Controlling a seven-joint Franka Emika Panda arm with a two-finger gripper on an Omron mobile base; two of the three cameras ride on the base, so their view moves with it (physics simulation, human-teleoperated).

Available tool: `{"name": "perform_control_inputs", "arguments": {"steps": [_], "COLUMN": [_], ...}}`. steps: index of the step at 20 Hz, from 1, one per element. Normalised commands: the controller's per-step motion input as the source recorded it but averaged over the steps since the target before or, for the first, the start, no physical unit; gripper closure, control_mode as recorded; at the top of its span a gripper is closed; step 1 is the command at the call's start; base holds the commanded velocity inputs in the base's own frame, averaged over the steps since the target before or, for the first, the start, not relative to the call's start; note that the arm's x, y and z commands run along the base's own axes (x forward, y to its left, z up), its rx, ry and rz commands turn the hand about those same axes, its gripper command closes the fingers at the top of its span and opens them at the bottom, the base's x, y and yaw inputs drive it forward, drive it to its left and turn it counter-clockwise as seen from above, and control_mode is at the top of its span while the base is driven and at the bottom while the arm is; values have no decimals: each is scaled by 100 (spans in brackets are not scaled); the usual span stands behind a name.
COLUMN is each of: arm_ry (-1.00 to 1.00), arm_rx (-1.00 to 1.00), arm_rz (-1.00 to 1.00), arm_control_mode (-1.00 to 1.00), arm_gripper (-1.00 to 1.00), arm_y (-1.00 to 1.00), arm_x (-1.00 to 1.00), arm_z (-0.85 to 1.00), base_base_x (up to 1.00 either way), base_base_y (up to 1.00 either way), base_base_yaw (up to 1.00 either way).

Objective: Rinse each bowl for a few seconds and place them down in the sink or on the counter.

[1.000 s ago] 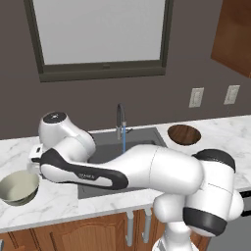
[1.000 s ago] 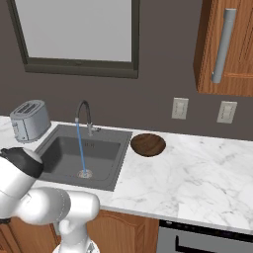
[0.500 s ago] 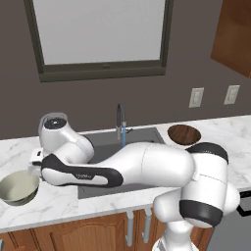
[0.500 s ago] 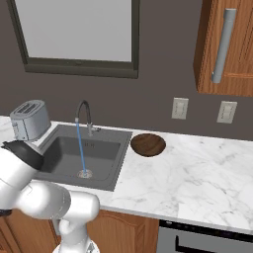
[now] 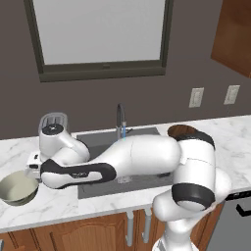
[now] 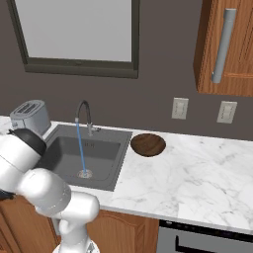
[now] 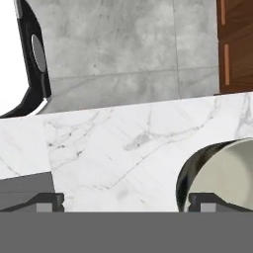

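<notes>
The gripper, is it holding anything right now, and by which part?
Nothing is held. The gripper is open above the counter, and the cream-green bowl sits beside one fingertip, ungrasped.

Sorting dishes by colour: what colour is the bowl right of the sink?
Dark brown, wood-like bowl; the right base view shows it best.

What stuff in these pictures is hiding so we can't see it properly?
- Brown bowl, left base view: the robot's white arm covers most of it.
- Sink, left base view: the arm hides most of its floor.
- Cream bowl, hand view: cut off by the right edge and the bottom.
- Tool, hand view: just the fingertips peek up.
- Toaster, right base view: the arm hides its lower front.
</notes>
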Motion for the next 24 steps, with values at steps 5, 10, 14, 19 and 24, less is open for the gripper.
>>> {"name": "perform_control_inputs", "arguments": {"steps": [5, 10, 14, 19, 24], "arm_ry": [0, 0, 0, 0, 0], "arm_rx": [0, 0, 0, -1, -1], "arm_rz": [0, 0, 0, 0, 0], "arm_control_mode": [-100, -100, -100, -100, -100], "arm_gripper": [-100, -100, -100, -100, -100], "arm_y": [38, 26, 16, 21, 23], "arm_x": [19, 21, 23, 24, 20], "arm_z": [-10, -8, -10, -13, -16], "base_base_x": [0, 0, 0, 0, 0], "base_base_y": [0, 0, 0, 0, 0], "base_base_yaw": [0, 0, 0, 0, 0]}}
